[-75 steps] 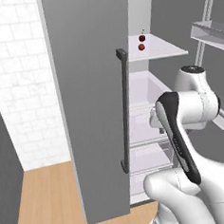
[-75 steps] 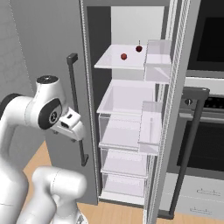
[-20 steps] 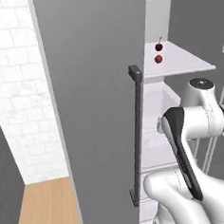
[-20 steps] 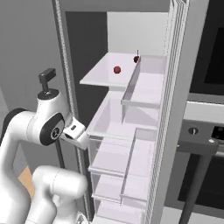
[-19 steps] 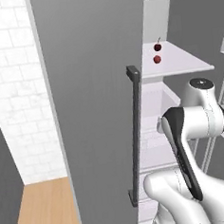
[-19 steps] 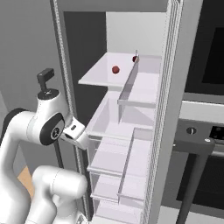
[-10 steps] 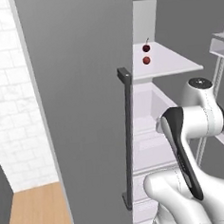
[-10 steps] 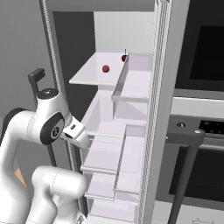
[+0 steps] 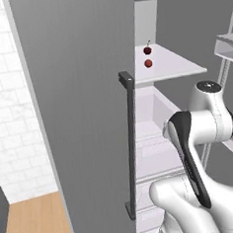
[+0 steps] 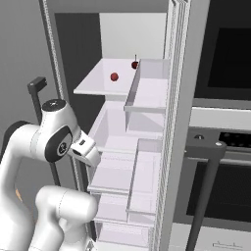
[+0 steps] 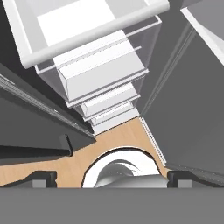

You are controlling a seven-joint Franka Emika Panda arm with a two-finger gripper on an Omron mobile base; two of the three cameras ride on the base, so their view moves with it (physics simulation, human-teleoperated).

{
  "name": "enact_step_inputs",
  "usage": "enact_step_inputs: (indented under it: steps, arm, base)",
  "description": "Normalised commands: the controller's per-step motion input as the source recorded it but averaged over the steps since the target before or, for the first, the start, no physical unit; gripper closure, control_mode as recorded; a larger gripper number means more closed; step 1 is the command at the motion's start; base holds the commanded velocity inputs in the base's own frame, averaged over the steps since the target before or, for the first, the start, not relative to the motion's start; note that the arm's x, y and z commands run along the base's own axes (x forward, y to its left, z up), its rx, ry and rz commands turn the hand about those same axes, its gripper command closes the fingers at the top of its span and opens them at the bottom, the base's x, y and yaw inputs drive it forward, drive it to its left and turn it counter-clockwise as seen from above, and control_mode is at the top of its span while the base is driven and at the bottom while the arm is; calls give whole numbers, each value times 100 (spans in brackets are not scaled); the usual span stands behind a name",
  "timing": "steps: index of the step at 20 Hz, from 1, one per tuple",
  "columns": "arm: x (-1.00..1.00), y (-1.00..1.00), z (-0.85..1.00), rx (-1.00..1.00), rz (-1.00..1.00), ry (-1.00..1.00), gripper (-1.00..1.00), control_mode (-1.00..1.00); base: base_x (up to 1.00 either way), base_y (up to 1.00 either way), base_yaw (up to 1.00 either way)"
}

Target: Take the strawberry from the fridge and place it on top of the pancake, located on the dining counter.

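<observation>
The grey fridge stands open, its left door and dark bar handle close in front of me. On its white top shelf lies the small red strawberry, with a darker stemmed fruit just behind it. My gripper is open and holds nothing. It points down at the wooden floor, its fingertips wide apart. The hand hangs well below the top shelf, in front of the lower shelves. The dining counter and pancake are out of view.
The right fridge door carries clear door bins beside the shelves. A dark oven with a bar handle stands to the right. A white tiled wall and wooden floor lie to the left.
The whole picture has shifted in both base views, so the base has moved in front of the fridge. The arm holds much the same pose and the fruits rest on the shelf.
</observation>
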Motion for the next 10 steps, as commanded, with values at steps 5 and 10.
enact_step_inputs:
  steps: [5,10]
  arm:
    - [0,0,0,0,0,0,-100,100]
    - [7,1,35,-7,19,-9,-100,-100]
  base:
    - [5,0,0]
    - [0,0,0]
